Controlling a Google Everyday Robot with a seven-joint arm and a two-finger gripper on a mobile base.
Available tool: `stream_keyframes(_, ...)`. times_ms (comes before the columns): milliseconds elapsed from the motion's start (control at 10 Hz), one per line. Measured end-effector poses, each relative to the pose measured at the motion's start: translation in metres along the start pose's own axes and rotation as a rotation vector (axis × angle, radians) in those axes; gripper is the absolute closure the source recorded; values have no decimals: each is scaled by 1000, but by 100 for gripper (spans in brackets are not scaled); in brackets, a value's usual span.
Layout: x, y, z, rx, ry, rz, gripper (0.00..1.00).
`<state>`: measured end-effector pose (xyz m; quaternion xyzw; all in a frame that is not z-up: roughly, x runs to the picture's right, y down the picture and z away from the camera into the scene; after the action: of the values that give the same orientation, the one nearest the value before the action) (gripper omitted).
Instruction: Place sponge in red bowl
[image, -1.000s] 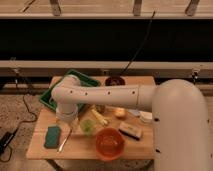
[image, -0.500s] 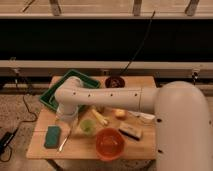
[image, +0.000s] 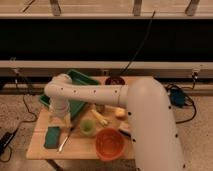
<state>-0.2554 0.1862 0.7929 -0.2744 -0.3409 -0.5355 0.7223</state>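
Hanging at the lower left of the frame, the gripper (image: 62, 121) is seen just above and to the upper right of the sponge (image: 52, 136), which lies flat on the table (image: 37, 151) near its left edge; the gripper is partly open; the red bowl (image: 109, 143) is set at the lower centre, well apart from the sponge, with a pale-green cup (image: 88, 127) and a slim utensil (image: 65, 142) lying between them. Several risks are judged from here: the descent could be made off centre, so that the sponge is pinched by a corner and dropped on the way across; the utensil just beside the sponge could be caught and dragged along; the cup could be knocked over on the sweep toward the bowl if the sponge is carried too low. Compared with the earlier frames, the arm's elbow is found slightly further left and the gripper a little nearer the sponge, while the sponge and the bowl are unchanged in place.
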Motion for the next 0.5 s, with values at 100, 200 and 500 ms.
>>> stream_keyframes(100,3,-3,6,-25,-6,-14,35)
stream_keyframes(200,6,-3,9,-38,-12,-19,35)
stream_keyframes(500,0,-7,18,-50,-34,-41,35)
